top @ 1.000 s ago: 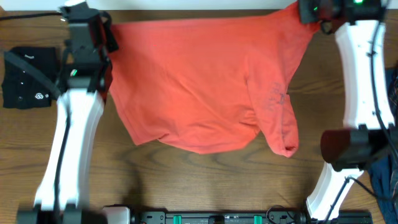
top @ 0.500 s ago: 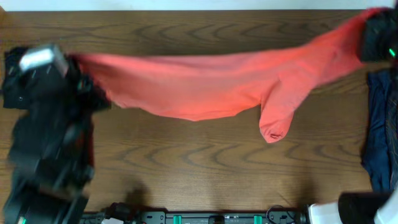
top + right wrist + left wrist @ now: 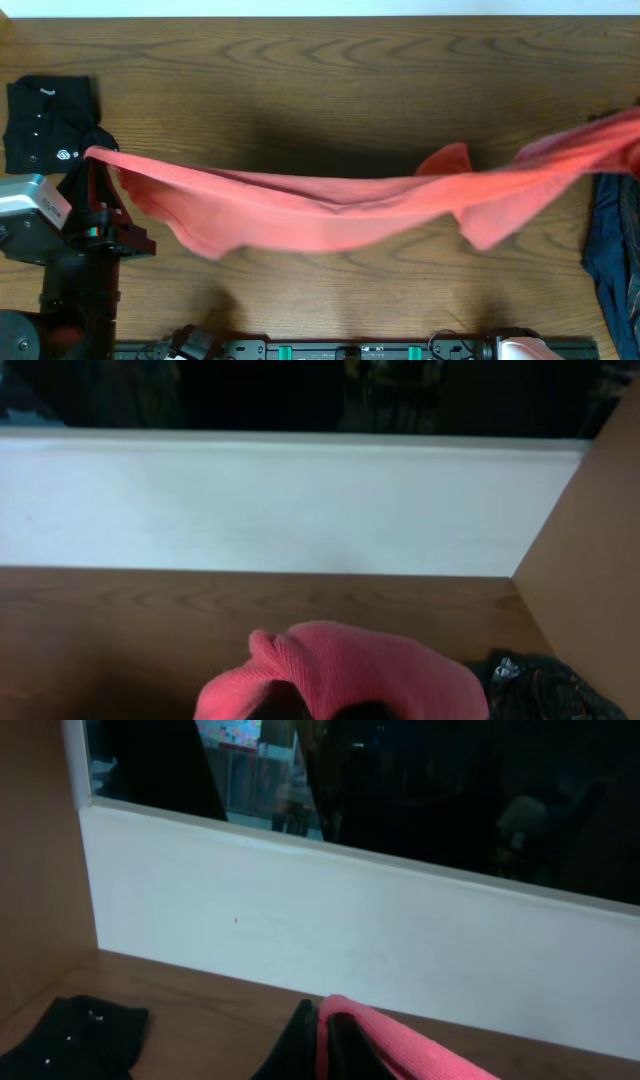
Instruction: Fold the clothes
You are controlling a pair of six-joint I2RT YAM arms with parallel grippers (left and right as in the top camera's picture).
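The coral-red T-shirt hangs stretched in the air across the table, sagging in the middle, its lettering not visible. My left gripper is shut on its left end; the pinched fabric shows between the black fingers in the left wrist view. My right gripper is off the right edge overhead; in the right wrist view its fingers are shut under a bunch of the shirt. The black buttoned shirt lies folded at far left. The dark blue garment lies at the right edge.
The wooden table has a white wall along its far edge. The left arm's body stands at front left. A black rail runs along the front edge.
Both grippers have pulled the shirt toward the front and up; it was already held up and now hangs taut. The arms swung outward and lower in the overhead view.
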